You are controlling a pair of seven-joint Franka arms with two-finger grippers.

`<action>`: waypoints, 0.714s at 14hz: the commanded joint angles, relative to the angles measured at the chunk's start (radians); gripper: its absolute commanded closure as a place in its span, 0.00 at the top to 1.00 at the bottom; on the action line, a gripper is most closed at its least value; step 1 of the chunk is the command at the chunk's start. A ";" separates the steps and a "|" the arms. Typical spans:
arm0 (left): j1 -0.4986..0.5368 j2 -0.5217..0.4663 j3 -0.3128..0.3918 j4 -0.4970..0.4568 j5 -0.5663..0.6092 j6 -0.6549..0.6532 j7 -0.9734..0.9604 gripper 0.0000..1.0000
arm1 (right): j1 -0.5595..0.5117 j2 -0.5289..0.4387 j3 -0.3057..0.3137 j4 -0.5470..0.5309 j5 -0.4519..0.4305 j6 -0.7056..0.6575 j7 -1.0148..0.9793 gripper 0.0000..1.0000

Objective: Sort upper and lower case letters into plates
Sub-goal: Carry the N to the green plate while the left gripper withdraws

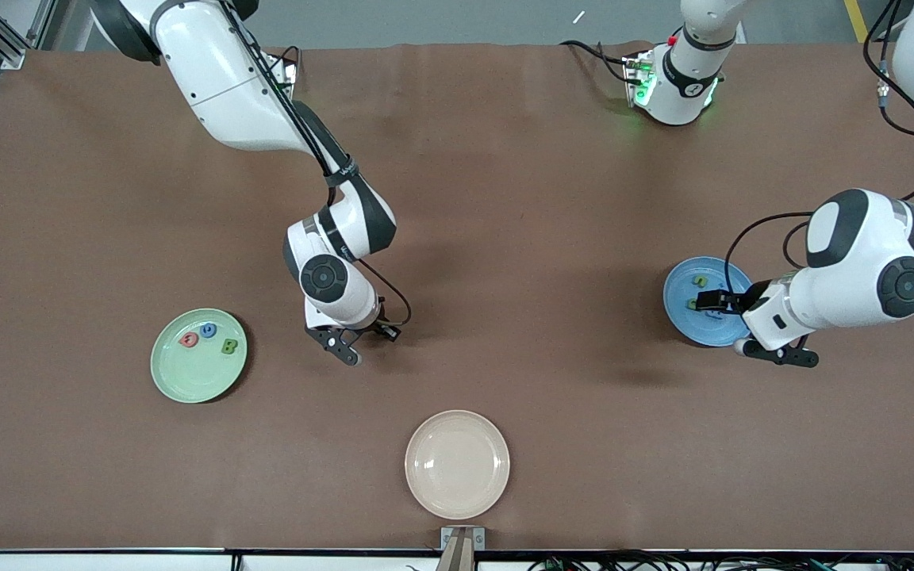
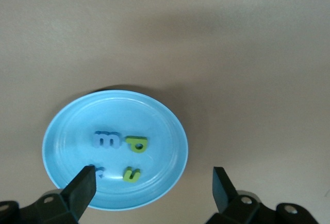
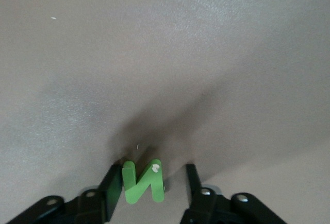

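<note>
1. The right arm comes in from its base and bends down over the bare brown table (image 1: 505, 238), its right gripper (image 1: 343, 347) low over the cloth between the mint green plate (image 1: 179, 381) and the cream plate (image 1: 457, 476).
2. In the right wrist view a green N (image 3: 143, 182) stands between the fingers (image 3: 111, 183). One finger is against its side, and there is a gap to the other finger, so I cannot tell whether the claw truly grips it.
3. The left arm folds in from its end of the table, its wrist lying almost level, and the left gripper (image 1: 711, 300) hangs over the sky blue plate (image 1: 683, 317).
4. The left wrist view shows those fingers (image 2: 82, 188) spread wide with nothing between them, the plate (image 2: 62, 131) below.
5. No brand can be read. Small dark print on the arms' cable sleeves is too small to make out.
6. The sky blue plate holds a blue m (image 2: 106, 140), a green p (image 2: 137, 144), a green u or n and a bit of blue letter (image 2: 99, 171) half hidden by a finger.
7. The mint green plate, toward the right arm's end, holds a red-orange letter (image 1: 188, 339), a blue letter (image 1: 209, 330) and a green B (image 1: 228, 346), all apart from one another.
8. The cream plate lies nearest the front camera with nothing in it.
</note>
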 commanded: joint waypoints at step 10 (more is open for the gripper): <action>-0.744 -0.188 0.780 0.045 -0.306 -0.063 0.091 0.99 | -0.225 -0.123 -0.006 0.026 0.011 -0.373 -0.441 0.00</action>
